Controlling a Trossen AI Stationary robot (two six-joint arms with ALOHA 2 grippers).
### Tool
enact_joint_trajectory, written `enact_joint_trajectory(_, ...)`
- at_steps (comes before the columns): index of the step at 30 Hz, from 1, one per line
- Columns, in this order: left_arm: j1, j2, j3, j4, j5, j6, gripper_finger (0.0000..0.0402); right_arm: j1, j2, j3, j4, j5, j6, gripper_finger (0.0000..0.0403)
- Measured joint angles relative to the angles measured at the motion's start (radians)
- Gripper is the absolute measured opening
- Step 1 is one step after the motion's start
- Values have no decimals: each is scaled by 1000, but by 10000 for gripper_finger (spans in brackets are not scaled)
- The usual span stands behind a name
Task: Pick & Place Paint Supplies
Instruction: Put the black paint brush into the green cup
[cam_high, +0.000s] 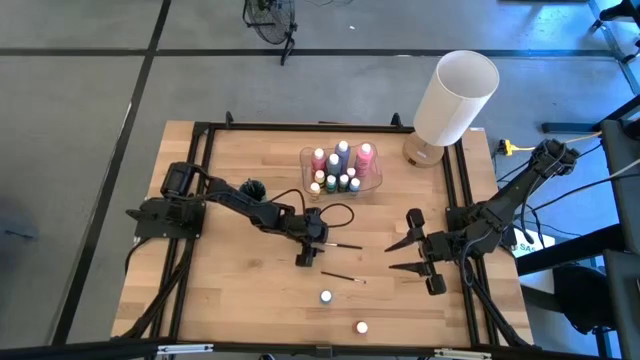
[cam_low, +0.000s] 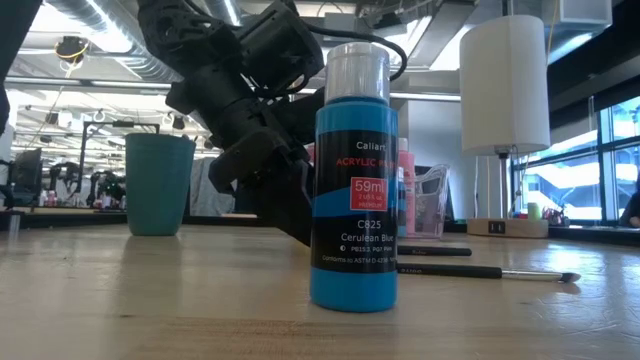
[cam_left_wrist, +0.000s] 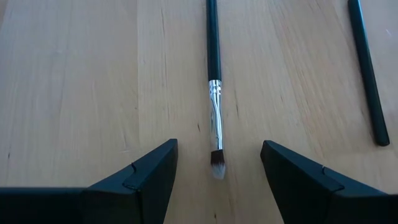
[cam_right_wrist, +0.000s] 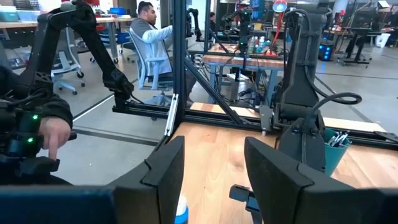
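The left pincer hangs low over the worktop, its two dark fingers spread wide and pinching nothing. Between them lies a thin paintbrush: black handle, silver ferrule, short pale bristle tip (the tip sits in the gap, touching neither finger). A second paintbrush lies near the first, outside the fingers. Beyond the first paintbrush stands a clear bin of paint bottles. The right pincer waits, spread and empty, well apart from that paintbrush.
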Motion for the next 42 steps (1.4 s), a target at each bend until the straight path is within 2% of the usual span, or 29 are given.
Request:
enact_joint_trajectory(9, 0, -1, 1, -7, 0, -1, 224, 0, 0, 0, 8, -2, 0, 170)
enact_joint_trajectory(23, 0, -2, 1, -16, 0, -6, 153, 0, 0, 0, 14, -2, 0, 170)
enact_joint_trajectory(42, 0, -2, 0, -8, 0, -6, 88, 0, 0, 0, 20, -2, 0, 170)
